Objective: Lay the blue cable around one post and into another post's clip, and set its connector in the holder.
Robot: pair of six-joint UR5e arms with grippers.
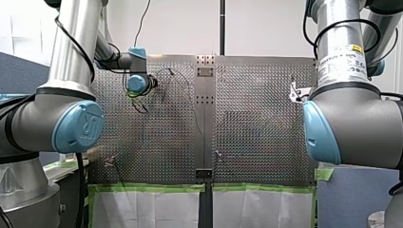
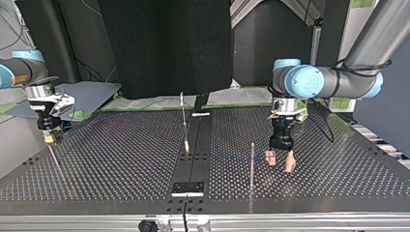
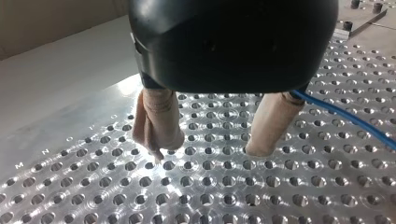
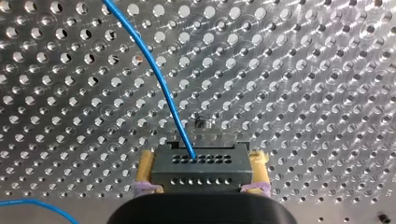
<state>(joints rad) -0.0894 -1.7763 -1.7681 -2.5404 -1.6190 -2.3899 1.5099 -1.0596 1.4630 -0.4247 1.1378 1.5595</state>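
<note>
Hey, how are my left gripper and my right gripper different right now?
The left gripper is open with nothing between its fingers; the right gripper is shut on the black connector. The left gripper's pads are beige; the right gripper's are yellow. The blue cable passes beside the left gripper but comes out of the connector that the right gripper holds. Both point down at the perforated table.

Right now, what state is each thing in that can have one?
left gripper: open, holding nothing.
right gripper: shut on the connector.
connector: held in the right gripper.
blue cable: one end in the connector, the rest curving loose over the table.
post: upright.
</note>
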